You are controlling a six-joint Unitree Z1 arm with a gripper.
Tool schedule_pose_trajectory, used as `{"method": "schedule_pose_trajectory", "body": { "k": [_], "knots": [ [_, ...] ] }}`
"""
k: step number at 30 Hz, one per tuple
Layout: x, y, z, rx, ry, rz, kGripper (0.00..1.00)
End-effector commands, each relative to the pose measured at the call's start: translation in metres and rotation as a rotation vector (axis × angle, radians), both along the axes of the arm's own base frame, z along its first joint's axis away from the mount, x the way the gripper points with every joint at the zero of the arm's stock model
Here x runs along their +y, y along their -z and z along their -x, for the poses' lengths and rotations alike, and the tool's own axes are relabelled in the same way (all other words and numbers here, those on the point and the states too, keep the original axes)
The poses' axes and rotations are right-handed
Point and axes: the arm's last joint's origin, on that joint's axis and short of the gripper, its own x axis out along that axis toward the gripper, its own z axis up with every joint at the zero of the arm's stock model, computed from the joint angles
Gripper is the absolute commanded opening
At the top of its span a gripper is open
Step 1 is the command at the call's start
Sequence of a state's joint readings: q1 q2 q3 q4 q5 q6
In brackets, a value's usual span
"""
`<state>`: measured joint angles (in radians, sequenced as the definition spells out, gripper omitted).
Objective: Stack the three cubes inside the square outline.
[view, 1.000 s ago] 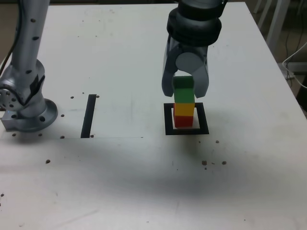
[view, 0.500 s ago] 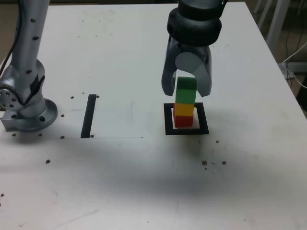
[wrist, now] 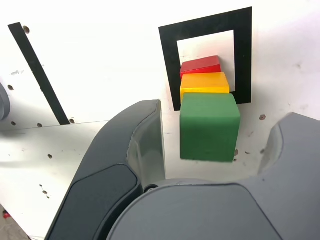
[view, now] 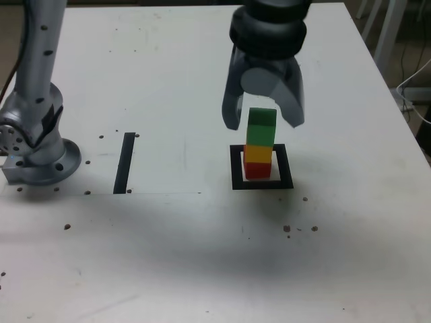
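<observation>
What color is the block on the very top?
The top block is green. It shows best in the wrist view.

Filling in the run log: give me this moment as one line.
tool: open, clear of stack | stack: green cube on yellow cube on red cube | place: inside square outline

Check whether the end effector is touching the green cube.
Apart. The wrist view shows pale tabletop between the green cube and each finger of the end effector.
</observation>
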<state>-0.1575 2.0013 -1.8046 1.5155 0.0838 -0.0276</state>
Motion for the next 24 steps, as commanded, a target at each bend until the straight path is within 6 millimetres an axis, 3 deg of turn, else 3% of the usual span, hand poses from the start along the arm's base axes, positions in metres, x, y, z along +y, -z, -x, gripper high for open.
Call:
{"method": "schedule_pose_trajectory", "body": {
  "k": [1,10,16,24],
  "knots": [
    [0.0,-0.007,0.007,-0.015,0.003,0.003,1.0],
    [0.004,-0.026,0.034,-0.057,0.002,0.017,1.0],
    [0.006,-0.025,0.051,-0.01,0.011,0.026,1.0],
    [0.019,-0.018,0.115,-0.001,0.017,0.006,1.0]
  ]
}}
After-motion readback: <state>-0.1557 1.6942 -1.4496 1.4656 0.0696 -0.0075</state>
